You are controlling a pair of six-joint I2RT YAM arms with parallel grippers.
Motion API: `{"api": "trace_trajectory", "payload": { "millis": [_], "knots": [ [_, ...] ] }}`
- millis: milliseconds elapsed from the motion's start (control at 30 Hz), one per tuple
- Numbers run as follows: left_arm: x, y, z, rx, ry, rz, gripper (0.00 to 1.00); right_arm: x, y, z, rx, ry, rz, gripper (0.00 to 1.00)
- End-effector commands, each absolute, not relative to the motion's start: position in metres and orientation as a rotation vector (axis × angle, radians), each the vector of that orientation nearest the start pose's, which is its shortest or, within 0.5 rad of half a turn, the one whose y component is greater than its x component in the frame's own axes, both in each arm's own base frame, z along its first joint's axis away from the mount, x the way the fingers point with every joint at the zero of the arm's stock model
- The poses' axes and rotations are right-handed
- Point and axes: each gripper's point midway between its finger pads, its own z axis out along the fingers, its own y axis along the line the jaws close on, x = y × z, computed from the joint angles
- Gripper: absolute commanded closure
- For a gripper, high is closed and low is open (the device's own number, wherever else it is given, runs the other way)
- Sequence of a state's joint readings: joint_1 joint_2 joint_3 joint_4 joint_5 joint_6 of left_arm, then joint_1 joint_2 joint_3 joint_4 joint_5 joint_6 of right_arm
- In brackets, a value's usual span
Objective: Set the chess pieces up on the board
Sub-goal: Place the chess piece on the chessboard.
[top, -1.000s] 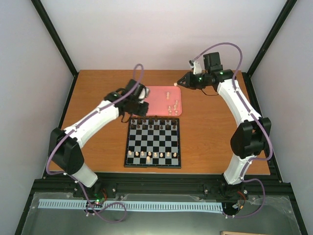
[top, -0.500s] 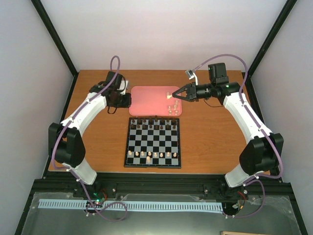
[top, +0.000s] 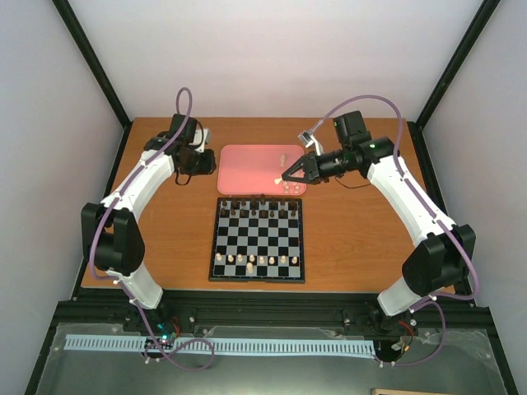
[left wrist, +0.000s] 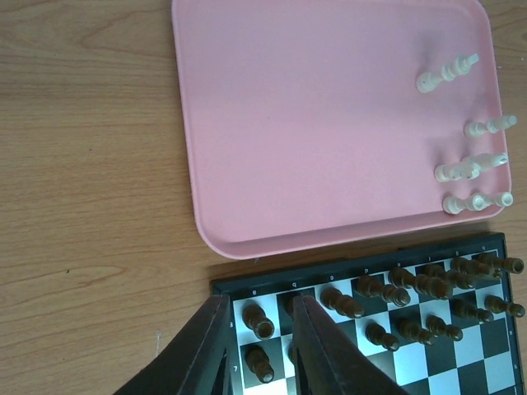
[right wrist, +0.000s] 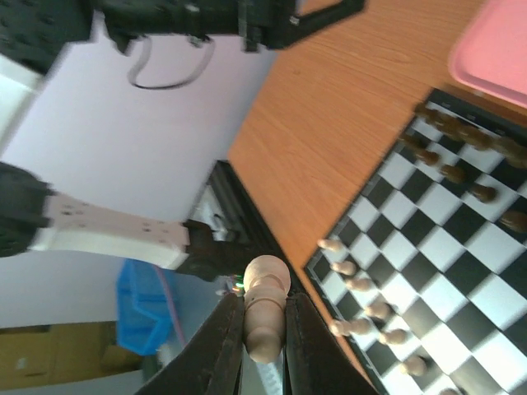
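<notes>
Overhead and wrist views of a two-arm set-up at an orange-brown wooden bench (top: 354,239). A small square black-and-white checkered chessboard (top: 258,239) with a thin black border lies at the bench's middle, on the side near the arm bases. A plain pink rounded tray (top: 247,160) lies just beyond its far edge. Dark brown chess pieces (top: 259,208) occupy the far ranks of the chessboard. A row of tiny cream-white chess pieces (top: 262,261) stands along its near side, one of them set slightly nearer than the rest. Six more cream-white pieces (left wrist: 469,167) sit on the right-hand part of the tray, towards the corner closest to the chessboard. The right tool (top: 284,175) hangs above the near right part of the tray. Its fingers (right wrist: 224,346) are closed on a single cream-white pawn-shaped piece (right wrist: 265,309), gripped by its upper part with the wide base projecting past the fingertips. The left tool (top: 206,164) hangs over bare bench just left of the tray. In its wrist view the two dark fingers (left wrist: 206,346) stand a narrow gap apart with nothing between them.
</notes>
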State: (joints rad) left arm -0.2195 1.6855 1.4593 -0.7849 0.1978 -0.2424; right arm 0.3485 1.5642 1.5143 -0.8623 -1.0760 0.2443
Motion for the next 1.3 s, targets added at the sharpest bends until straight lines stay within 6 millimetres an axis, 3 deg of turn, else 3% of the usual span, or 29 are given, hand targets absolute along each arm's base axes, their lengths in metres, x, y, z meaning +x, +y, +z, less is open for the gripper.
{"api": "trace_trajectory", "payload": {
  "millis": [0, 167, 333, 467, 633, 700, 1033, 1267],
  "knots": [
    [0.418, -0.125, 0.192, 0.046, 2.568, -0.412, 0.75, 0.28, 0.263, 0.287, -0.623, 2.477, 1.306, 0.89],
    [0.422, -0.125, 0.199, 0.035, 2.554, -0.405, 0.7, 0.265, 0.271, 0.253, -0.683, 2.611, 1.057, 0.89],
    [0.429, -0.121, 0.21, 0.002, 2.525, -0.378, 0.56, 0.263, 0.263, 0.234, -0.619, 2.67, 0.901, 0.9],
    [0.433, -0.117, 0.212, -0.021, 2.532, -0.345, 0.46, 0.254, 0.257, 0.216, -0.687, 2.722, 0.73, 0.9],
    [0.438, -0.113, 0.219, -0.045, 2.512, -0.315, 0.2, 0.232, 0.258, 0.205, -0.777, 2.736, 0.579, 0.9],
    [0.439, -0.109, 0.222, -0.053, 2.505, -0.292, 0.02, 0.217, 0.256, 0.197, -0.832, 2.749, 0.498, 0.9],
    [0.433, -0.098, 0.221, -0.073, 2.495, -0.218, 0.0, 0.154, 0.251, 0.169, -0.926, 2.782, 0.373, 0.9],
    [0.423, -0.098, 0.213, -0.096, 2.501, -0.241, 0.0, 0.126, 0.269, 0.145, -1.002, 2.752, 0.19, 0.89]
  ]
}}
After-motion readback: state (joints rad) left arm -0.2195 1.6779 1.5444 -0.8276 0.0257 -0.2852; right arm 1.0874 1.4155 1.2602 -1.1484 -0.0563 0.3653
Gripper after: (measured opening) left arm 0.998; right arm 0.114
